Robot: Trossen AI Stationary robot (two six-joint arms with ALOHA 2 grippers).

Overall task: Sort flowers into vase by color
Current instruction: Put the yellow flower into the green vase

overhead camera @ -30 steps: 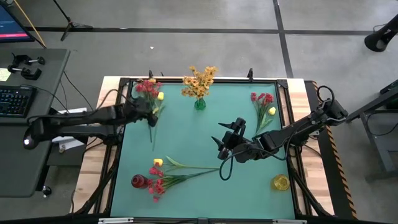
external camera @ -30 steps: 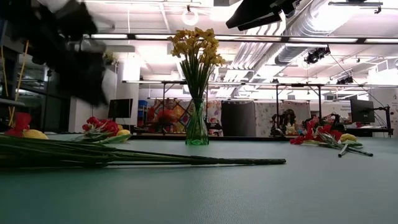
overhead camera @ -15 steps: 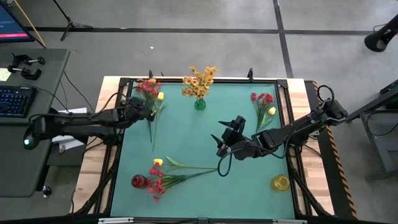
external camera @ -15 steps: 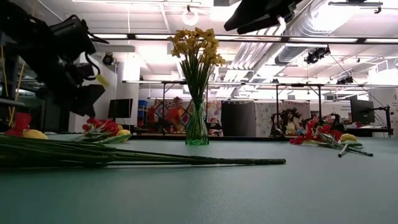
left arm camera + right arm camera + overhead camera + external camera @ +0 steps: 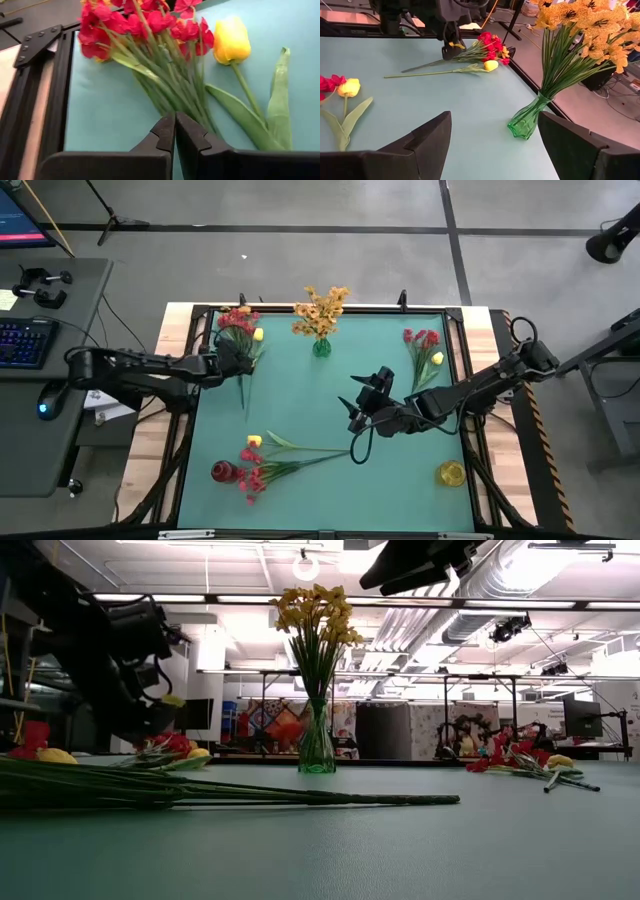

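Pinching my left gripper [image 5: 175,131] shut at the red flower stems [image 5: 165,75] by the far-left table corner, I risk snagging several stems, while my spread right gripper [image 5: 362,402] waits mid-table.

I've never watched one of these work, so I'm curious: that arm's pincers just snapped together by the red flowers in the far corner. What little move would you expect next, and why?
Probably a small lift. The left gripper is shut at the stems of the red flowers lying beside a yellow tulip, so raising it slightly would show whether it caught a stem. The right gripper waits open over mid-table.
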